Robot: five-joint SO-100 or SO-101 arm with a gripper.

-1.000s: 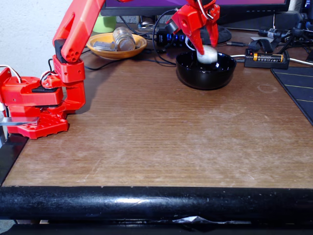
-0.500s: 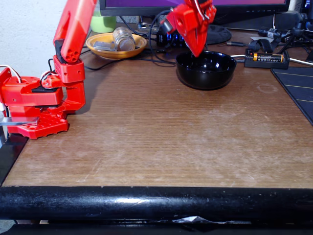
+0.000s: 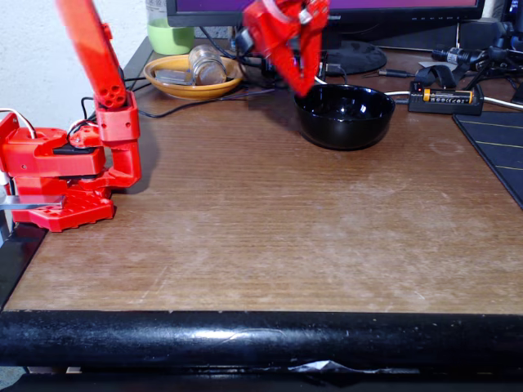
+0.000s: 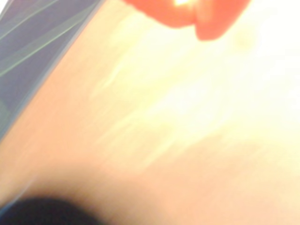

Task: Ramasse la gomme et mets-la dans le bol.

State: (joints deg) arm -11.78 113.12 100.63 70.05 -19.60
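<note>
The glossy black bol (image 3: 343,131) stands at the back of the wooden table, right of centre in the fixed view. My red gripper (image 3: 301,88) hangs just left of the bowl's rim, a little above the table. Its fingers meet at the tips and hold nothing. The gomme is hidden; none of it shows inside the bowl from this angle. The wrist view is blurred: red fingertips (image 4: 211,26) sit at the top, over bright table, and the dark bowl (image 4: 42,213) fills the bottom left corner.
An orange-yellow dish (image 3: 192,86) holding a jar stands at the back left. A battery holder (image 3: 445,98) and cables lie right of the bowl, with a dark mat (image 3: 498,151) at the right edge. The arm's red base (image 3: 61,171) is at the left.
One second ago the gripper held the white eraser over the bowl. The eraser then left the fingers. The gripper closed and swung left, off the bowl, and the arm leaned back.
</note>
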